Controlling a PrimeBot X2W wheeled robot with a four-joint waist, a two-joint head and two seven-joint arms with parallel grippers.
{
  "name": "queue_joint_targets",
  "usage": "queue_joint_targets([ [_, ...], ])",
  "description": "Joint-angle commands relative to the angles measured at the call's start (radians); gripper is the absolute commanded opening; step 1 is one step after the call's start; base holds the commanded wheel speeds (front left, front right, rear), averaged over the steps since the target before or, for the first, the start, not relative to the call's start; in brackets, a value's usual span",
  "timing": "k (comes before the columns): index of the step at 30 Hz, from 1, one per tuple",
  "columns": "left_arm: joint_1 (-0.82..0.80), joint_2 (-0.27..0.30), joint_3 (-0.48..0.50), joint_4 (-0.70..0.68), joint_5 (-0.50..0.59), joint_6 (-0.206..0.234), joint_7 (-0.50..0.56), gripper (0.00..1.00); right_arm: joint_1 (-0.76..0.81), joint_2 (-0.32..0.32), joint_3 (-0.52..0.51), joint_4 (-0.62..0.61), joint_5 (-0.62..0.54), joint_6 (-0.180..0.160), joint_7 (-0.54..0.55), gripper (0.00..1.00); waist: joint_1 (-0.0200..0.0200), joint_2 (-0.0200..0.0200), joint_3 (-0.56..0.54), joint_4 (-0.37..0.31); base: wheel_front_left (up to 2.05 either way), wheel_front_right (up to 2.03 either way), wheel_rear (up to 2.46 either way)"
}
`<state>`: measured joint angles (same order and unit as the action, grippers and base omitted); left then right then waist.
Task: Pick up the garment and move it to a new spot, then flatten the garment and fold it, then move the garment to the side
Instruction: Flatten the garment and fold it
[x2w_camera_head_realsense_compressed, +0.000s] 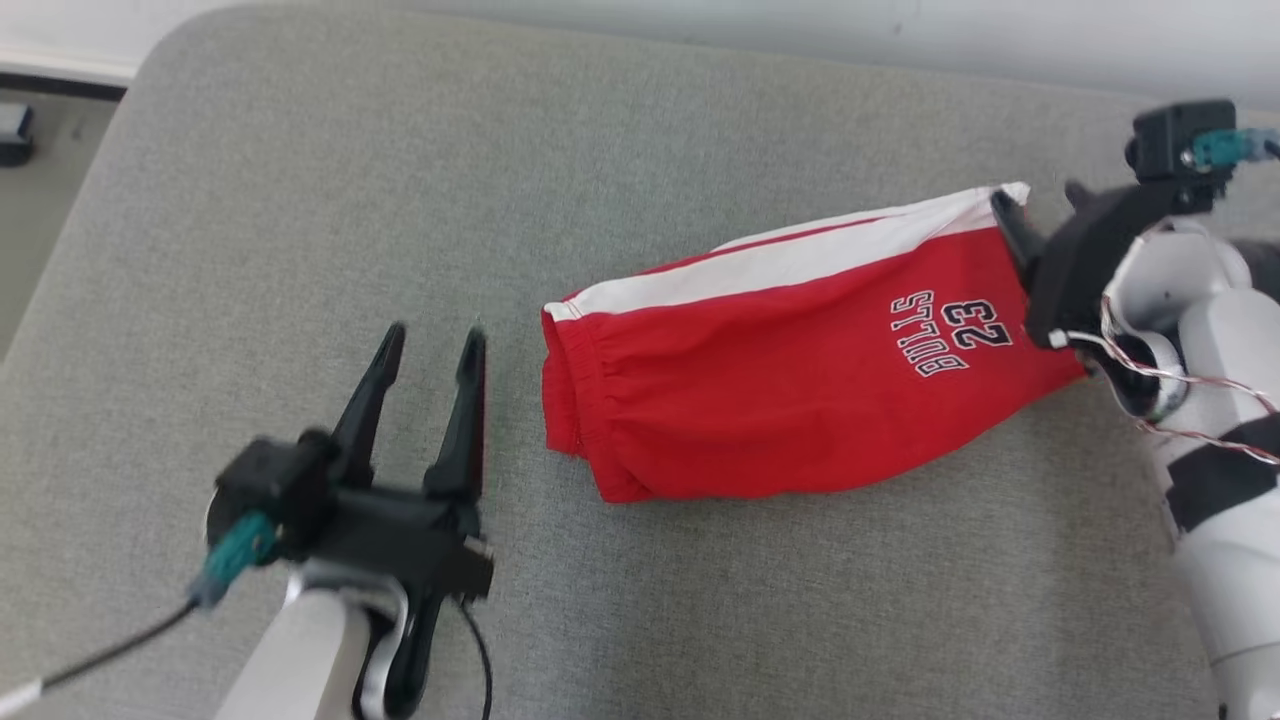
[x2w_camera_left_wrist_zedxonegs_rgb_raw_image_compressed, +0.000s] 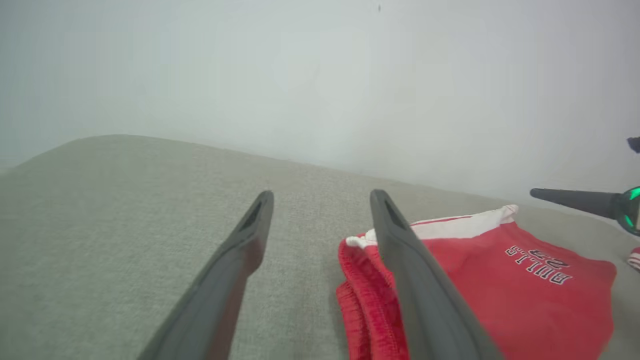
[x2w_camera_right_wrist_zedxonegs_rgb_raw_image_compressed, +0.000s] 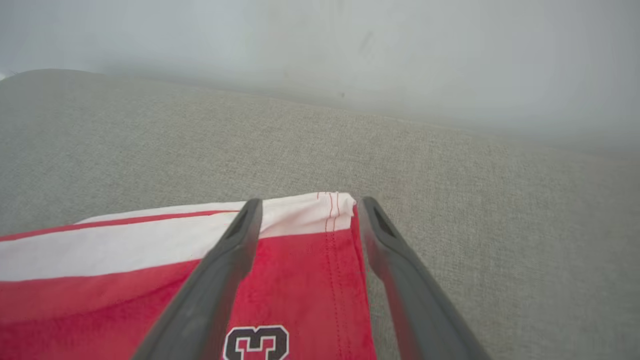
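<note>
Head view showed us the shorts (x2w_camera_head_realsense_compressed: 800, 370) folded on the cushion (x2w_camera_head_realsense_compressed: 300, 200), at three o'clock from our left gripper (x2w_camera_head_realsense_compressed: 435, 333), spread and empty. Our right gripper (x2w_camera_head_realsense_compressed: 1038, 195), spread too, straddled the hem (x2w_camera_right_wrist_zedxonegs_rgb_raw_image_compressed: 332, 215); we feared a finger could snag and unfold them.

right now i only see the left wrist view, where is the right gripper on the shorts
observer: the right gripper is at the hem end of the shorts, by the white stripe's corner.
operator: is it holding them
observer: no, its fingers stand spread over the hem with nothing pinched.
operator: is my left one touching them
observer: no, the left gripper is open beside the waistband, with bare cushion between.
</note>
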<state>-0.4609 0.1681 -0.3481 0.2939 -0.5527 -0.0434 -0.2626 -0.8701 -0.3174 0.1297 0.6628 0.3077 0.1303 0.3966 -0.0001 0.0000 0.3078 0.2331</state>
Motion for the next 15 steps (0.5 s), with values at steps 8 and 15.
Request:
queue_joint_targets([
  [8, 0.242, 0.02, 0.051, -0.166, 0.11, -0.008, -0.003, 1.0, 0.097, -0.009, -0.14, 0.027, -0.034, 0.0, 0.147, 1.0, 0.0001, 0.0, -0.059, 0.018, 0.0, 0.0, 0.0],
  [15, 0.304, 0.03, 0.047, -0.22, 0.19, -0.012, -0.003, 1.0, 0.112, 0.036, -0.278, 0.032, -0.12, 0.0, 0.215, 1.0, 0.0001, 0.0, -0.032, 0.059, 0.0, 0.0, 0.0],
])
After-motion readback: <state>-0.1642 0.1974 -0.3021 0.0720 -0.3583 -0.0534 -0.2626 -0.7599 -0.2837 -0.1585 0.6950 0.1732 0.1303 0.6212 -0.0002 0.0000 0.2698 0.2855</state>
